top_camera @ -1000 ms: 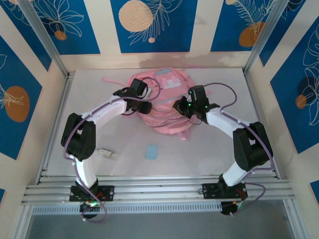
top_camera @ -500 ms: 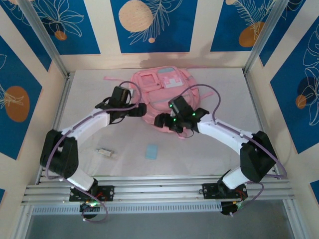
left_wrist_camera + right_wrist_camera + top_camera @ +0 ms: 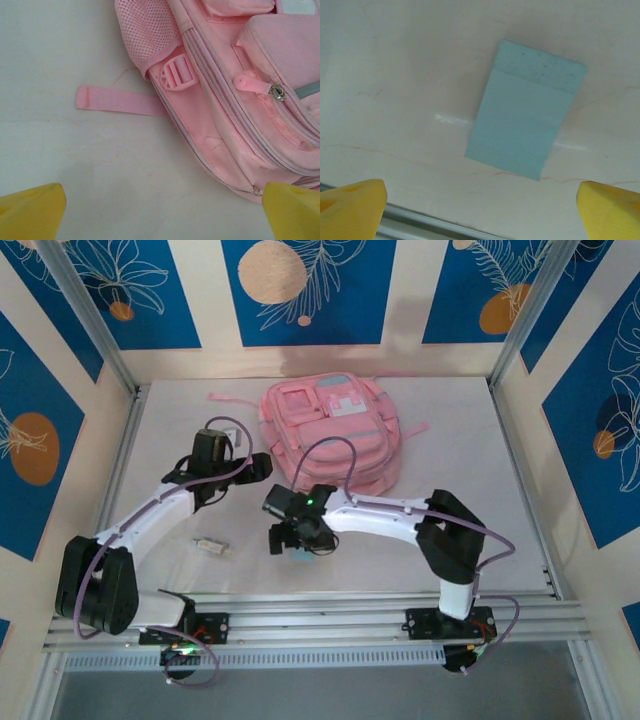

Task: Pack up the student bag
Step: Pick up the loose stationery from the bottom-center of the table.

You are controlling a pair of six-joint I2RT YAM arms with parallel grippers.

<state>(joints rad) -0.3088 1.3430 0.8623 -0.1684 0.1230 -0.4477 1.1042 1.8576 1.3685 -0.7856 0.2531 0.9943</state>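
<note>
- Student bag [image 3: 330,435]: pink backpack, flat on the far middle of the desk [image 3: 470,460], front pockets up, top toward the back wall. I cannot tell whether any compartment is open enough to load.
- Right hand [image 3: 480,210]: fully spread, holding nothing. 2 yellow fingertips [image 3: 350,202] sit in the bottom corners of its wrist view.
- It hovers over a light-blue flat card [image 3: 525,130] that lies on the near-centre desk, apart from the bag. In the overhead view the hand partly covers the card.
- Key relation: the card sits straight ahead of the right hand, centred between the 2 fingers.
- The card's long axis runs away from the hand and leans a little right. Its short width therefore lies across the closing line. Judgement: the approach suits a pinch across the narrow side.
- The card lies flush on the desk, so the fingertips may skate over its edges.
- From this hand the bag lies beyond, toward the back wall.
- Left hand [image 3: 160,215]: also wide open and empty, just beside the bag's left flank. It faces the mesh side pocket [image 3: 147,35] and a loose pink strap [image 3: 117,100].
- Judgement: the left hand is the nearer 1 for holding the bag, the right for the card.
- Small pale object [image 3: 208,546] lies near the left arm, too small to identify.
</note>
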